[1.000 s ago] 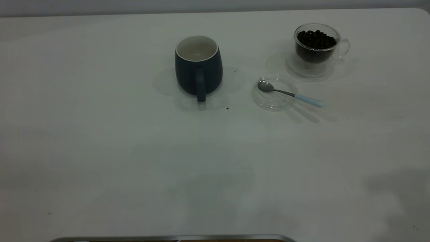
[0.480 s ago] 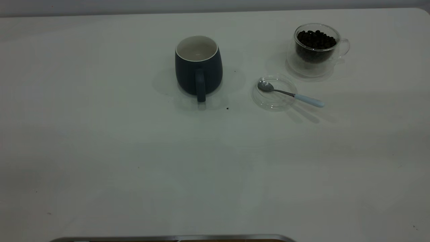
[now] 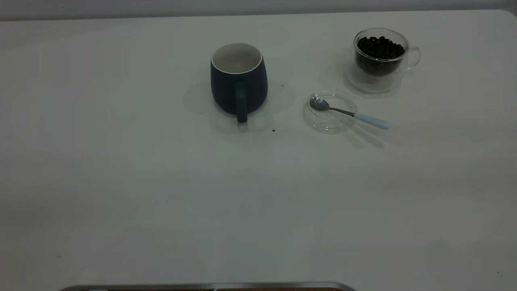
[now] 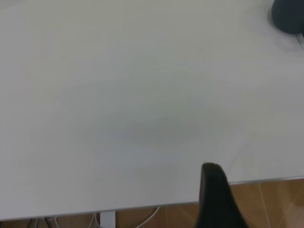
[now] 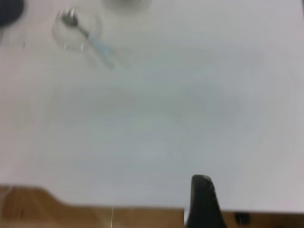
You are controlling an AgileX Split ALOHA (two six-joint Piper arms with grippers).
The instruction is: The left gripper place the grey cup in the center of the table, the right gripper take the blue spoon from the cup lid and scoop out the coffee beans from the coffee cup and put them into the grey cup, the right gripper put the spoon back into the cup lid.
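From the exterior view I see the grey cup [image 3: 238, 79] standing upright in the upper middle of the frame, its handle turned toward the lower edge. To its right, the clear cup lid [image 3: 330, 111] lies flat on the table [image 3: 161, 194], with the blue spoon [image 3: 349, 113] resting across it, bowl inside the lid and pale handle jutting out past its right rim. Further up and right stands the glass coffee cup [image 3: 381, 56], full of coffee beans [image 3: 379, 47].

Neither arm shows in that view. My left wrist camera catches only one dark finger [image 4: 216, 199] of the left gripper near the table's edge, the grey cup far off in the upper right corner. My right wrist camera likewise shows one finger [image 5: 203, 202], with spoon and lid well away at the upper left. I cannot tell how far either set of jaws stands open; neither holds anything that I can see.
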